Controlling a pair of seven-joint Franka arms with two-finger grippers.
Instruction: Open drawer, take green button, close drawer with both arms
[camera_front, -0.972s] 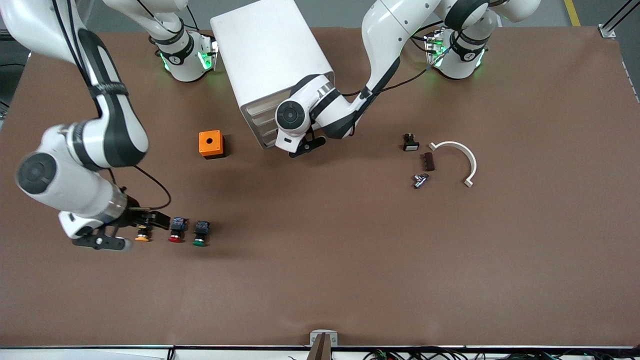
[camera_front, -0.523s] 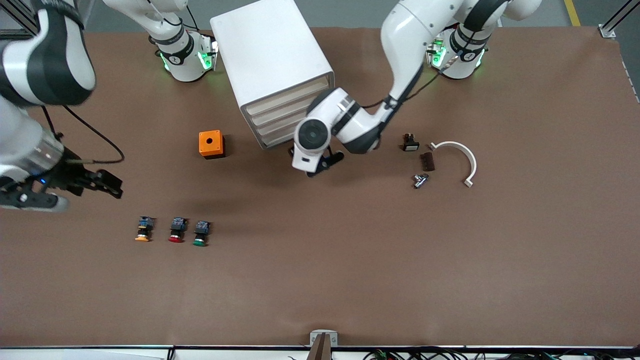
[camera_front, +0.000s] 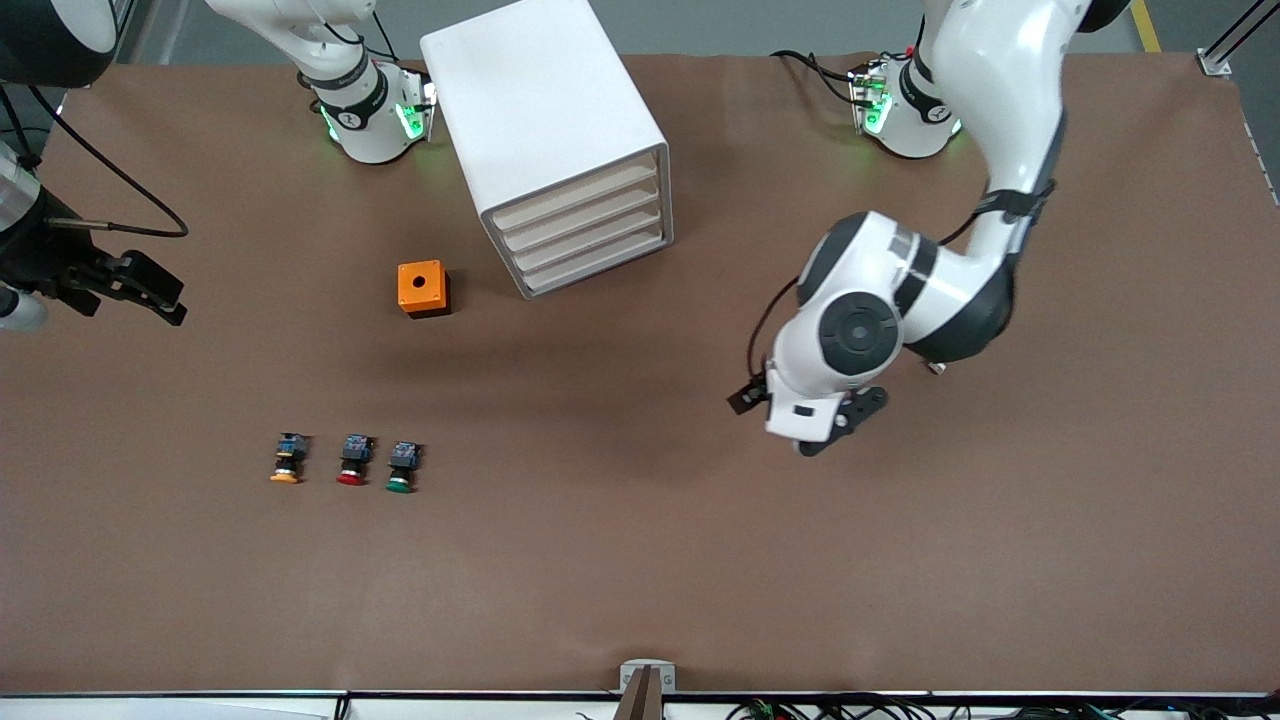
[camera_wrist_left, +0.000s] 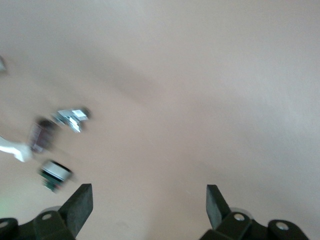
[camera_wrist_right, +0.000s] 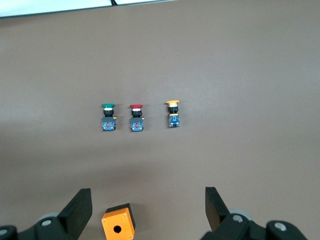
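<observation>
The white cabinet (camera_front: 545, 110) stands between the two arm bases with all its drawers pushed in. The drawer (camera_front: 590, 243), third from the top, is shut. The green-capped button (camera_front: 401, 468) (camera_wrist_right: 108, 117) lies on the table nearer the front camera, at the end of a row of three. My right gripper (camera_front: 160, 295) (camera_wrist_right: 148, 205) hangs open and empty over the table's edge at the right arm's end, well off the buttons. My left gripper (camera_front: 805, 425) (camera_wrist_left: 149, 205) hangs open and empty over bare table, away from the cabinet toward the left arm's end.
A red-capped button (camera_front: 351, 460) and an orange-capped one (camera_front: 288, 458) lie beside the green one. An orange box (camera_front: 422, 288) with a hole sits beside the cabinet. Under the left arm lie small parts: a metal piece (camera_wrist_left: 72, 117), a brown piece (camera_wrist_left: 40, 135) and a white bracket (camera_wrist_left: 12, 148).
The left gripper has swung away from the cabinet's front, out over the table toward the left arm's end. The right gripper has risen from the button row and drawn back to the table's edge.
</observation>
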